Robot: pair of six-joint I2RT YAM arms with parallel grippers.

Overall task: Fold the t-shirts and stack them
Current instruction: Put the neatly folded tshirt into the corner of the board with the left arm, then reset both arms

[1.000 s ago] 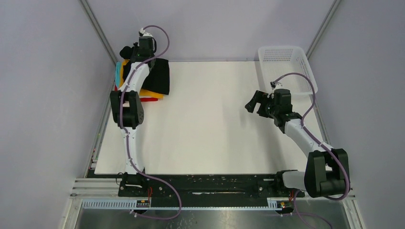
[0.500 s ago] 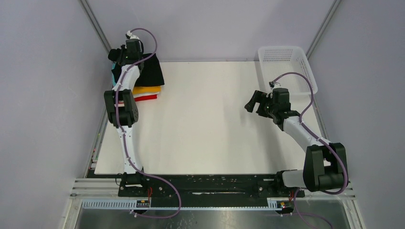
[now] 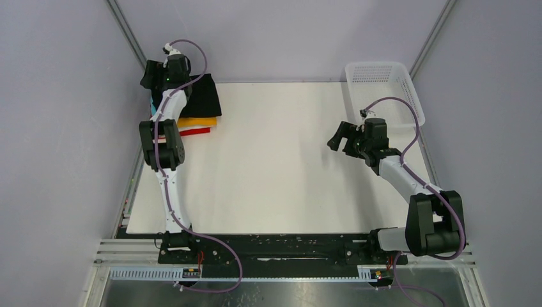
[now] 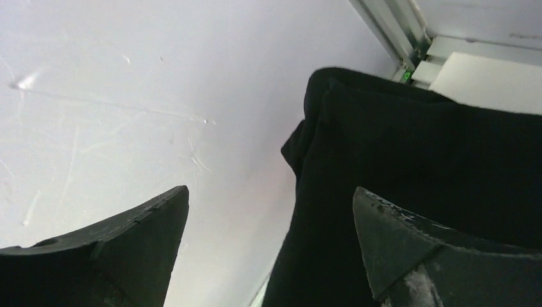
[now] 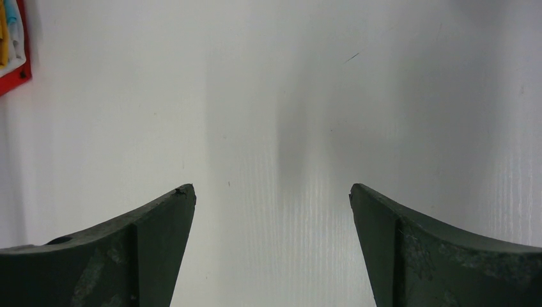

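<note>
Bright even light, soft shadows, v. sharp

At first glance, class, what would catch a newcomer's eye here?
The black t-shirt tops a colourful folded stack in the far left corner of the table, the left gripper open at its edge. The right gripper hangs open near the white mesh basket at far right.

The left pincer [image 4: 270, 192] stands spread wide with nothing between its jaws. The black t-shirt [image 4: 415, 160] lies folded, its layered edge showing. One dark finger overlaps the shirt's lower part. The other is off to its left, against a pale scuffed wall [image 4: 128, 96]. Beyond the shirt's far edge show a metal frame rail [image 4: 390, 32] and a white tabletop [image 4: 492, 83] corner.
</note>
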